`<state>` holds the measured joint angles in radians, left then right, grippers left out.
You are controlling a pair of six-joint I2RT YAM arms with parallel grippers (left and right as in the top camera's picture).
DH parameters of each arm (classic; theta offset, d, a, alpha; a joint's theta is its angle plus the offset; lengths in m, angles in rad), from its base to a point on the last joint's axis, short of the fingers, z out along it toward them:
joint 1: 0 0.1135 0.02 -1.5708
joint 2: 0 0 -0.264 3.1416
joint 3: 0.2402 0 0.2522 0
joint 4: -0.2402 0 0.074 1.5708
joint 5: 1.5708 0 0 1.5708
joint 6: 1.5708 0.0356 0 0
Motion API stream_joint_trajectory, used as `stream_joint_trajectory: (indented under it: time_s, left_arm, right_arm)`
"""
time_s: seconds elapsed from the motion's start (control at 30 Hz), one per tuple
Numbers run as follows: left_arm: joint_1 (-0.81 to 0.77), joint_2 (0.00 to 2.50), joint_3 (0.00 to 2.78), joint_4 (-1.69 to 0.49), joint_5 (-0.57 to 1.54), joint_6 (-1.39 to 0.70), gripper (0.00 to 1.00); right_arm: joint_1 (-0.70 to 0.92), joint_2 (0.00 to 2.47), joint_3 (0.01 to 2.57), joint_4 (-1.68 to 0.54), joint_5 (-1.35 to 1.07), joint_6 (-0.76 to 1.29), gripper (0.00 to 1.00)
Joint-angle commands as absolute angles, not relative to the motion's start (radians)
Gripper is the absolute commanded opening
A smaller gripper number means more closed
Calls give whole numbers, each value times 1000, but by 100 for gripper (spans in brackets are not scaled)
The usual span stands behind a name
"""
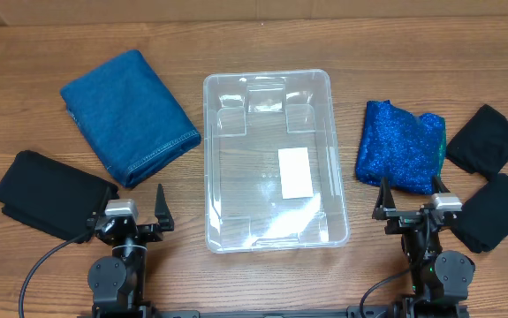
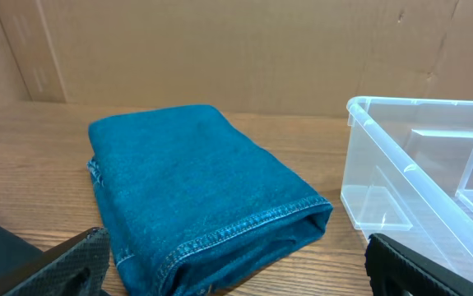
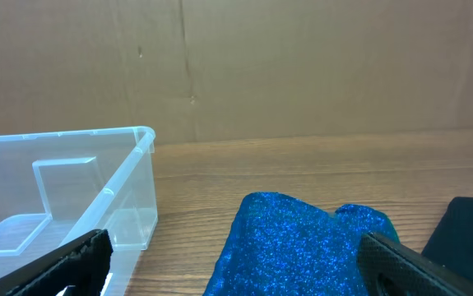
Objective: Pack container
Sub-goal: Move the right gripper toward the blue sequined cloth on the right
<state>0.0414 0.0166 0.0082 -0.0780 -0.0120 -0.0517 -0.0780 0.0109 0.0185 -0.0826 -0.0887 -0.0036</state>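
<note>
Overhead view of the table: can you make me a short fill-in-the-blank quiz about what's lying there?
1. The clear container is ___ inside.
2. The folded denim cloth lies on the container's ___ side.
3. The label on the container's base is coloured ___.
4. The left tool and the right tool are both ___, holding nothing.
Missing words: empty; left; white; open.

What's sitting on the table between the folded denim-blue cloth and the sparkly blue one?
The clear plastic container sits between the denim-blue cloth and the sparkly blue cloth. The overhead view shows this best.
</note>
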Motion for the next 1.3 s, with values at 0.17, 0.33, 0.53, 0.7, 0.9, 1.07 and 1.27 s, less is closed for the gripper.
stream_joint_trajectory:
  time_s: [0.17,0.33,0.53,0.7,0.9,1.07,1.27]
  left_arm:
    - [46,11,5,-77,-7,-41,100]
    - [46,11,5,-77,-7,-41,100]
    - [46,11,5,-77,-7,-41,100]
    - [46,11,5,-77,-7,-41,100]
    - [46,11,5,-77,-6,-41,100]
    - [46,11,5,-77,-2,-41,100]
    - [45,11,42,-110,9,-294,100]
  right_arm:
    - [-78,3,8,-77,-80,-7,100]
    - [-78,3,8,-77,-80,-7,100]
    - [-78,3,8,-77,-80,-7,100]
    - [-78,3,8,-77,-80,-7,100]
    - [-78,3,8,-77,-80,-7,100]
    - [-78,3,8,-69,-87,34,100]
    - [-79,68,65,-114,-52,158,100]
